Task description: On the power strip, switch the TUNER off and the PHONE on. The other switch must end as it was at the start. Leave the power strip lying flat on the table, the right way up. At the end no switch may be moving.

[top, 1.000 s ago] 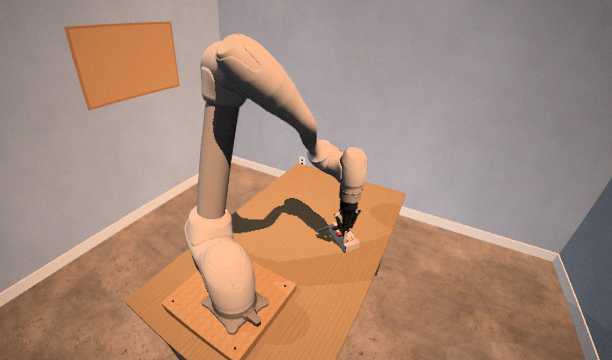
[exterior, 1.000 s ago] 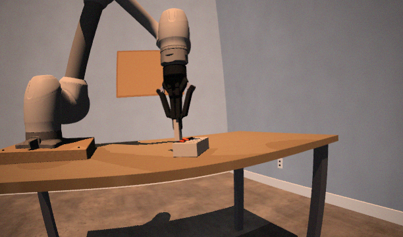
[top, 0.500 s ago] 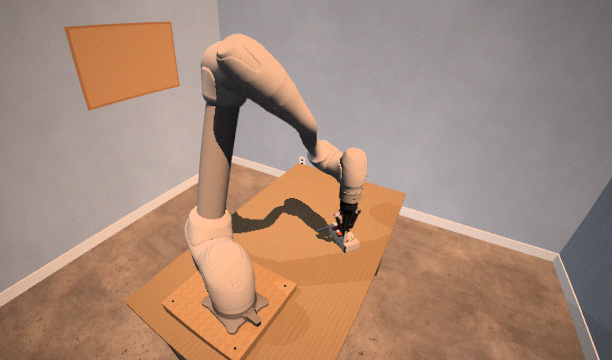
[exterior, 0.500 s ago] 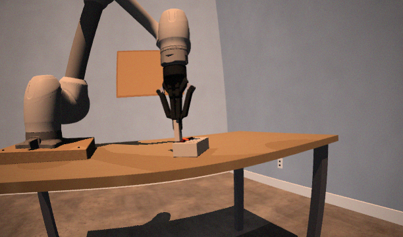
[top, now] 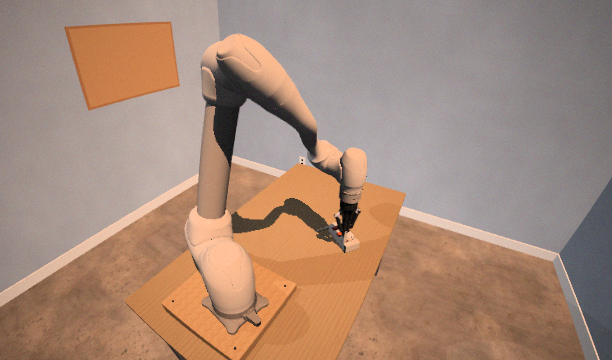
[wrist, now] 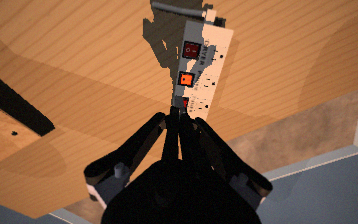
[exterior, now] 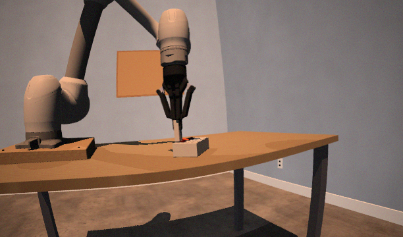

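A grey-white power strip [top: 349, 242] [exterior: 191, 147] [wrist: 206, 70] lies flat on the wooden table [top: 306, 280] [exterior: 261, 145] [wrist: 80, 75], the right way up. The wrist view shows three rocker switches in a row: the far switch [wrist: 191, 49] is dark red, the middle switch [wrist: 186, 79] glows bright orange, and the near switch [wrist: 185, 102] is mostly hidden behind my fingertips. My gripper [top: 344, 229] [exterior: 178, 135] [wrist: 177, 102] is shut and empty, pointing straight down, with its tips at the near switch. The labels are too small to read.
The arm's base stands on a wooden plate [top: 186, 307] [exterior: 56, 149] at the other end of the table. The table's edge runs close to the strip in the wrist view [wrist: 280, 117]. An orange panel [top: 121, 62] [exterior: 135, 73] hangs on the wall.
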`<state>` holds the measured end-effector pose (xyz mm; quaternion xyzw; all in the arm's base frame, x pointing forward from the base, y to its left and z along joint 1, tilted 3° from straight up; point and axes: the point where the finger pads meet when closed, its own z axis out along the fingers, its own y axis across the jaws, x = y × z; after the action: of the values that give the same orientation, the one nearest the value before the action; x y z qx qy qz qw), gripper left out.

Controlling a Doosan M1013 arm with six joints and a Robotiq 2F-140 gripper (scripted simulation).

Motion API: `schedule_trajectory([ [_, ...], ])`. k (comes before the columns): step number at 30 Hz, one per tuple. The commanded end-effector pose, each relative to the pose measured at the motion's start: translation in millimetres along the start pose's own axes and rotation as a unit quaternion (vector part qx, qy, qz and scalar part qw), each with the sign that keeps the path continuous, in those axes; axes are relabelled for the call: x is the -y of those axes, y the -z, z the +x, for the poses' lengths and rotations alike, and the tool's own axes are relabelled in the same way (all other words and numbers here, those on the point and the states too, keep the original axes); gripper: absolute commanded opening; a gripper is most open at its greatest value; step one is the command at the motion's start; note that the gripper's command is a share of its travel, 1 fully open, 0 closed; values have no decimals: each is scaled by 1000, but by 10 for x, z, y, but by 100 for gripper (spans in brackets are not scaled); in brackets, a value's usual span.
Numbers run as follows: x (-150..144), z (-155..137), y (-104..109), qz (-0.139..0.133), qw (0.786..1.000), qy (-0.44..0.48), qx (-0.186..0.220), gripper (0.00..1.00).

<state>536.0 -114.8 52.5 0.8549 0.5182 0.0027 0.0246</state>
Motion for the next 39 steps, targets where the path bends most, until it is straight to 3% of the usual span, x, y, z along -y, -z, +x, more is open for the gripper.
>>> schedule_trajectory([
  [1, 14, -15, -37, 0, 1000, 2, 0, 0],
  [26, 14, -15, -23, 0, 1000, 2, 0, 0],
  [39, 14, -15, 316, 0, 1000, 2, 0, 0],
])
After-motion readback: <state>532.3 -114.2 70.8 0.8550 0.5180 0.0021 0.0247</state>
